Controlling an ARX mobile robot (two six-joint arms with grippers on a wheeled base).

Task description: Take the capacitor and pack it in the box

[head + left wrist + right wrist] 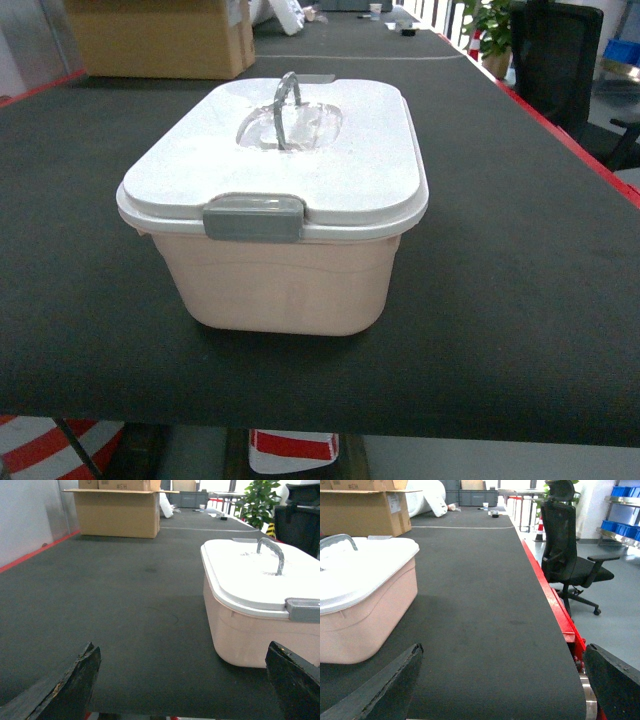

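The box [285,275] is a pale pink tub in the middle of the dark table, with its white lid [300,150] on, grey clasp [253,218] at the front and grey handle [287,105] standing up. The left wrist view has the box [245,630] on the right, and the right wrist view has the box [365,615] on the left. My left gripper [182,680] is open over the table's near edge, left of the box. My right gripper [502,680] is open, right of the box. Neither gripper shows in the head view. The capacitor is out of view.
A brown cardboard carton [160,38] stands at the back left of the table. The table's red edge [555,605] runs along the right, with a black office chair [565,555] beyond it. A potted plant [492,30] stands far right. Blue bins [625,491] sit on shelves.
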